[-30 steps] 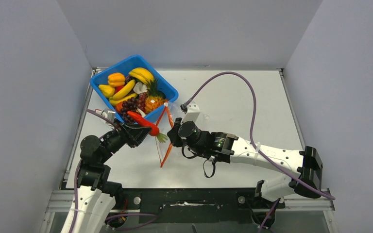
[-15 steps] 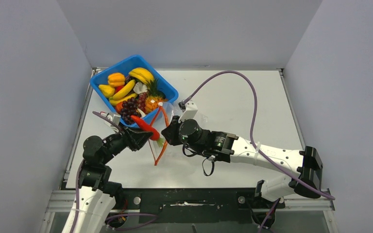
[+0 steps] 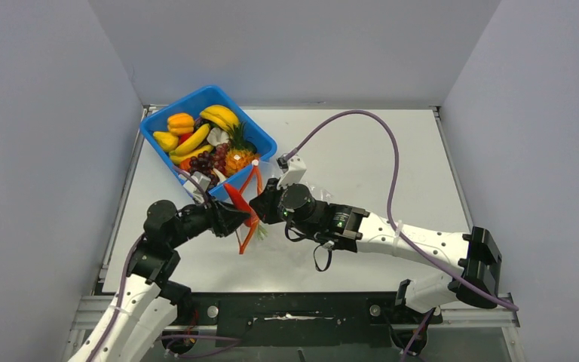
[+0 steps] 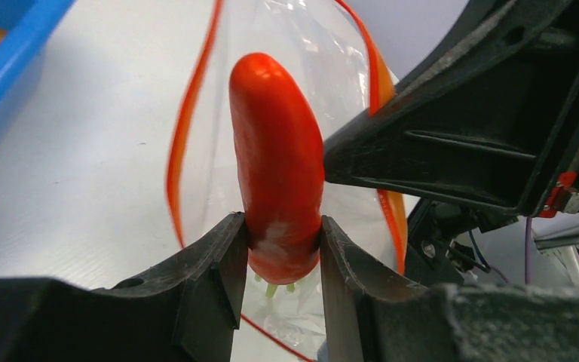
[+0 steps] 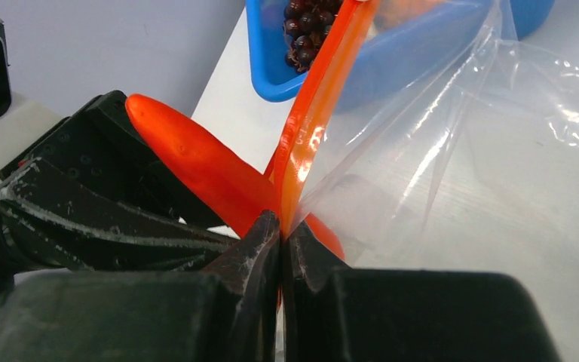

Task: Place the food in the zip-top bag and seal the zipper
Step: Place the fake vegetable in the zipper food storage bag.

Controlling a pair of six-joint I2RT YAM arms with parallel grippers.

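**Loading step:** just before the blue bin [image 3: 175,103], the left gripper [image 4: 279,228] pinches the carrot [image 4: 275,143], leafy end at the mouth of the zip-top bag [image 5: 497,136]; right gripper [image 5: 282,230], likewise near the bin, pressed together on the zipper [image 5: 317,113], holds it up; next, presumably: push deeper, then release.

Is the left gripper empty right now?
No: in the left wrist view the left gripper is clamped on the thick stem end of the carrot.
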